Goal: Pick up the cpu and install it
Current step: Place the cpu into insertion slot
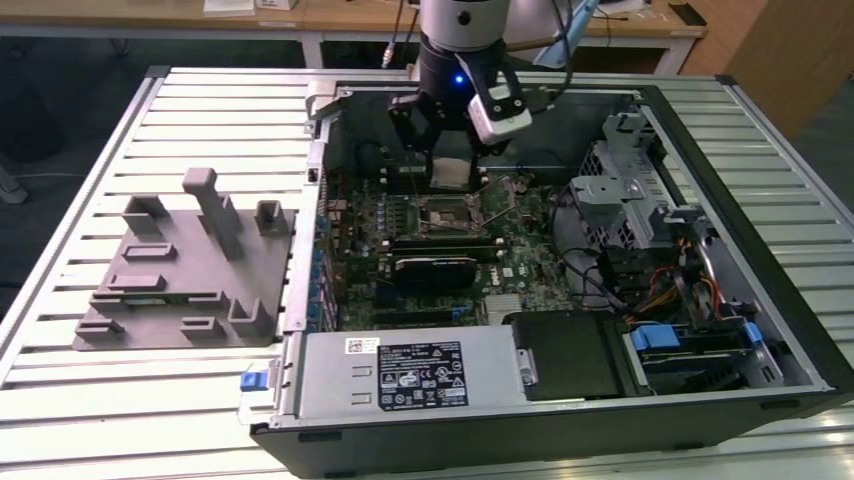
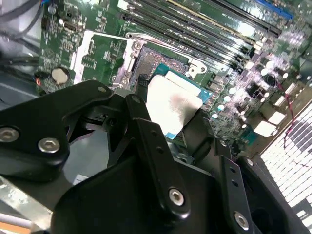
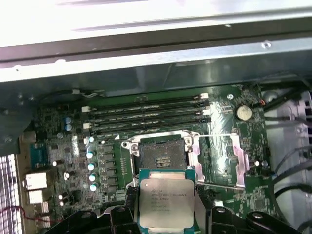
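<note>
gripper (image 1: 451, 162) clamped on the cpu (image 1: 454, 177), fingers (image 2: 146, 122) pressing two opposite edges of the chip. cpu held flat, silver top up. it hangs in the air just above the open motherboard socket (image 3: 161, 155), not seated, inside the open computer case (image 1: 561, 440). grey fixture block (image 1: 187, 270) sits on the slatted table (image 1: 67, 200) at the exterior view's left, well apart.

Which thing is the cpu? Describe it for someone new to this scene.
Inside the open computer case, over the green motherboard, find the black gripper. The cpu is the flat square pinched in it, near the open socket; unlike that dark, metal-framed recess, it has a shiny silver top and thin green rim.
</note>
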### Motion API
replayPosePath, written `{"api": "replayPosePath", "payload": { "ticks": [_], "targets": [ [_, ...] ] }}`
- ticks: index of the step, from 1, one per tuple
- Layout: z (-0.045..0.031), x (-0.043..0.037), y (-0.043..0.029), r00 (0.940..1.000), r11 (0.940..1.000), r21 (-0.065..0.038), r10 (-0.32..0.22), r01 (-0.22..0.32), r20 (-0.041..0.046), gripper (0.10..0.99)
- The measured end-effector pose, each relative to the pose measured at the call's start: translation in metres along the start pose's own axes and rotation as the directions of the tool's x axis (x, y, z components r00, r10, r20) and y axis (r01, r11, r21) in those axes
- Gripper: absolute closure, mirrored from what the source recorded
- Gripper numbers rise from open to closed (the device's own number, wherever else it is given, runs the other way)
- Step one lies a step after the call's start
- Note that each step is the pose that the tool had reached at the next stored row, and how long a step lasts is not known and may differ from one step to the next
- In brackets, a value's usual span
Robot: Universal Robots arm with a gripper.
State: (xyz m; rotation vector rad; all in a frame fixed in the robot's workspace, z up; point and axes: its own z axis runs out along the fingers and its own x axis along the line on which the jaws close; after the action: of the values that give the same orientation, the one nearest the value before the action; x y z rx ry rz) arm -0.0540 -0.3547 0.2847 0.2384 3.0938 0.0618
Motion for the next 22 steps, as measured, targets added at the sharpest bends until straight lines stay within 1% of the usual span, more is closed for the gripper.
{"api": "replayPosePath", "payload": {
  "ticks": [4,6,9,13,16,22],
  "targets": [
    [0.0,0.0,0.0,0.998,0.998,0.002,0.064,-0.064,0.0028,0.545],
    [0.0001,0.0,0.0,0.9954,0.9954,0.003,0.095,-0.095,0.0042,0.545],
    [0.0001,0.0,0.0,0.9898,0.9898,0.005,0.143,-0.143,0.0065,0.545],
    [0.0001,0.0,0.0,0.9803,0.9803,0.006,0.197,-0.197,0.0091,0.545],
    [0.0001,0.0,0.0,0.9721,0.9721,0.007,0.234,-0.234,0.011,0.545],
    [0.0001,0.0,0.0,0.9522,0.9522,0.009,0.305,-0.305,0.0147,0.545]
  ]
}}
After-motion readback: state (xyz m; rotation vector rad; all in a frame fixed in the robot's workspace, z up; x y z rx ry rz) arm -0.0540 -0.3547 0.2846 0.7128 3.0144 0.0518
